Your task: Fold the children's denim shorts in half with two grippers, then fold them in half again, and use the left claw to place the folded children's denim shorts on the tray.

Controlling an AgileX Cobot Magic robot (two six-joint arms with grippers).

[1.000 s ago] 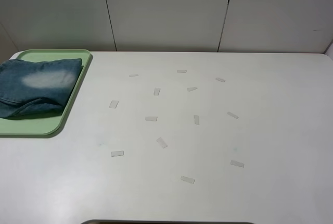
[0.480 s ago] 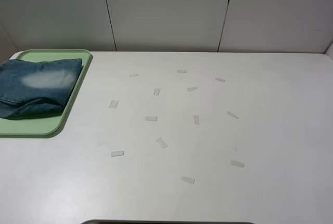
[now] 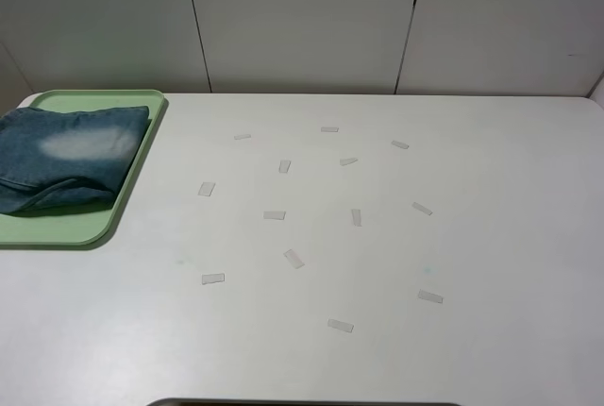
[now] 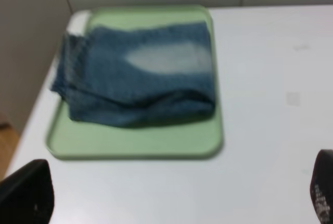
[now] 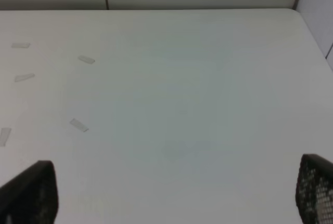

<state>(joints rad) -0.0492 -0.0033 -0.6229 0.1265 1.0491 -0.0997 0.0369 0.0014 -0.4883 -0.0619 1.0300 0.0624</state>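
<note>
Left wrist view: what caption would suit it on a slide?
Folded denim shorts lie on the green tray, with the open left gripper held clear above the white table.

Looks like a robot test room or lab, not a home. Big plain white table (image 3: pixel 377 349) with nothing homey on it. Many small bits of clear tape (image 3: pixel 293 258) stuck flat on the top, spread about like marks. Bare pale wall panels (image 3: pixel 302 19) behind, with thin dark seams. Folded denim shorts (image 3: pixel 66 156) laid on a pale-green tray (image 3: pixel 71 229) in the far left corner of the table. Black gripper fingertips (image 4: pixel 26 193) at the edges of both wrist views.
</note>
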